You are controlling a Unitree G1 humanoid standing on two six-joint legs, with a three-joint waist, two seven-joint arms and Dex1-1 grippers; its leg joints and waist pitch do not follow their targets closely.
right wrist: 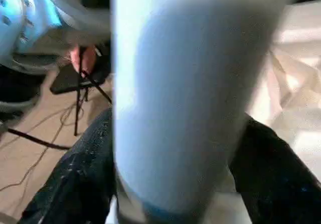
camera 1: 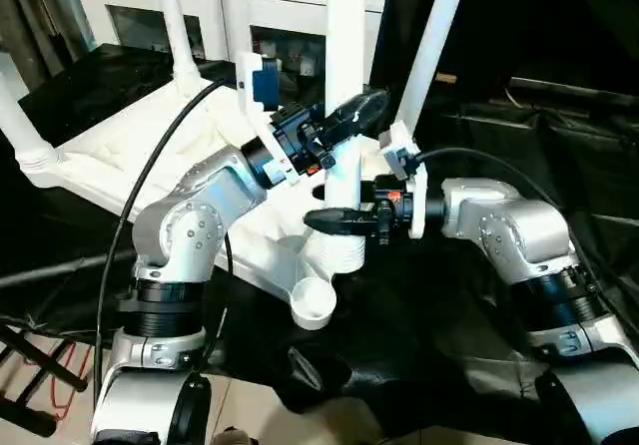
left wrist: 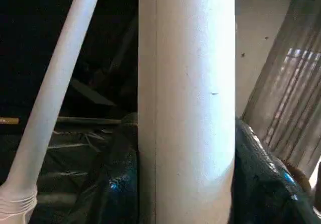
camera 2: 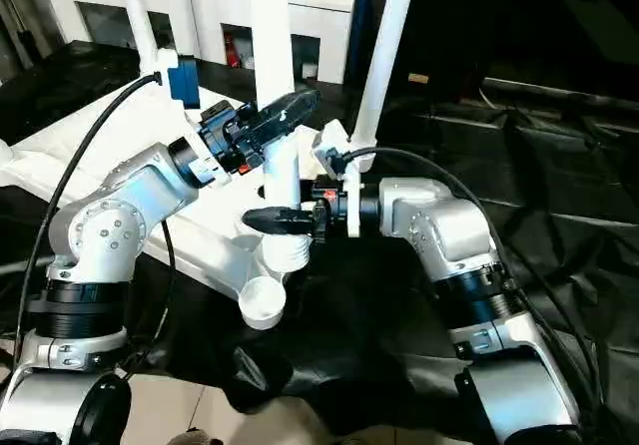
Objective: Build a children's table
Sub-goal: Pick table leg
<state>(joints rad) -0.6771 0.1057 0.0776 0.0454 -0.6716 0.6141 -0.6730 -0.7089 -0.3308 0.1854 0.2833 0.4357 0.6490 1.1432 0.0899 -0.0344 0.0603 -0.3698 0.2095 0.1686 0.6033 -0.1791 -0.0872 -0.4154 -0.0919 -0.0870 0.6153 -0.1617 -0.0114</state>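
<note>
At the centre of the head view the upright leg (camera 1: 345, 86) is held with its long axis vertical beside the empty tabletop (camera 1: 120, 161) socket, the left gripper (camera 1: 351, 116) clamped on it above, while the right gripper (camera 1: 339, 220) brackets its base, seemingly loosened.

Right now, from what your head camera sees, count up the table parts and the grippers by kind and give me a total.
Upright white legs: 4
White tabletop, lying underside up: 1
Black two-finger grippers, left gripper and right gripper: 2
Total: 7
</note>
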